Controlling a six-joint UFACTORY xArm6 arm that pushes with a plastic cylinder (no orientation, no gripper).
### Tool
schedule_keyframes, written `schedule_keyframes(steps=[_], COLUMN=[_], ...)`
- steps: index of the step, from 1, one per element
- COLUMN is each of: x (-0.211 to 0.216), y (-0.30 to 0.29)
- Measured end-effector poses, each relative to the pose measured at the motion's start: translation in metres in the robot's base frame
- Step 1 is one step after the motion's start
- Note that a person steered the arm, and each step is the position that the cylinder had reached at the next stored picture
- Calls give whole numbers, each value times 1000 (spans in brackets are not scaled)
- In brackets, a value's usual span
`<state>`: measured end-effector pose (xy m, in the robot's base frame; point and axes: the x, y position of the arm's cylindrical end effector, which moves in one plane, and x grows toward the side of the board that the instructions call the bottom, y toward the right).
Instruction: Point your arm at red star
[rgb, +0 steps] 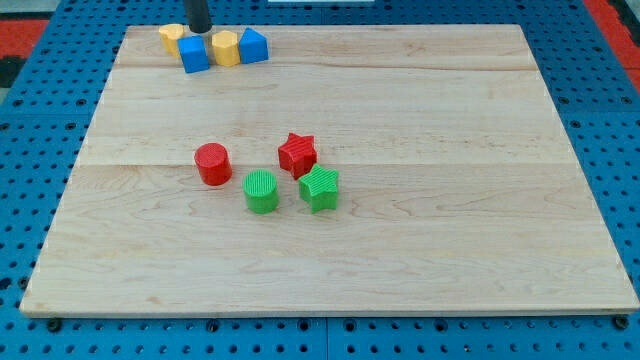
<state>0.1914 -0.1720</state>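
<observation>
The red star (297, 153) sits near the middle of the board (450, 230), a little toward the view's left of centre, with the green star (320, 188) touching or almost touching it at the view's lower right. The green cylinder (261, 191) lies just below and left of it, and the red cylinder (212, 163) stands well clear to its left. My tip (199, 30) is far off, at the view's top left edge of the board, down among a row of four blocks: a yellow block (172, 38) to its left, a blue cube (194, 54) just below it, a yellow block (226, 47) and a blue block (254, 45) to its right. The rod has no jaws and holds nothing; whether it touches the blue cube I cannot tell. I judge the task barely begun, the approach being the step in hand. The next move calls for drawing away from the top row without dragging the blue cube along, then sliding down and rightward across bare board to stop just short of the red star, from its upper left side, where only the blue cube and a yellow block stand between.
</observation>
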Motion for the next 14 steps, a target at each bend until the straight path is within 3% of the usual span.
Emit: schedule_keyframes(steps=[12, 14], x=[1, 0], y=[17, 51])
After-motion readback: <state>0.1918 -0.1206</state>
